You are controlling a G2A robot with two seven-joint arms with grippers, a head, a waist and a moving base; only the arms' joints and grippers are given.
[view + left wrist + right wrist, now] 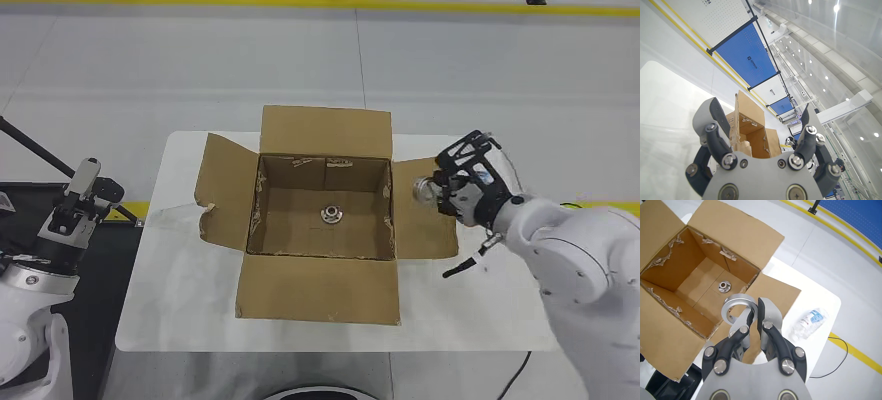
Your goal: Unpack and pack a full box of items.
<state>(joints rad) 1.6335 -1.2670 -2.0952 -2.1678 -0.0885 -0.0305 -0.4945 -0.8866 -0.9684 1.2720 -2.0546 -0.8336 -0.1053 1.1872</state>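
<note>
From above, the metal ring (pixel 428 188) is a small bright silver band pinched in my right gripper (pixel 442 190), held over the right flap of the cardboard box (pixel 318 290); the box stands with all four flaps spread, and a small round metal flange (pixel 330 213) lies alone near the middle of its floor; the box rests on the white counter (pixel 190 300), and my left gripper (pixel 88 175) sits well apart, off the counter's left edge; in my left wrist view that gripper's fingers (pixel 718 113) are spread wide with nothing between them, the box with its torn inner edges farther off, blue and white panels and a yellow floor line behind; in my right wrist view the gripper is narrowed onto the ring's rim, the ring flat and wide-holed above the flap next to the box's opening, the flange on the box floor, and a crumpled clear plastic bottle (pixel 810 321) lying on its side on the counter beyond the flap, grey floor with a yellow line past it.
</note>
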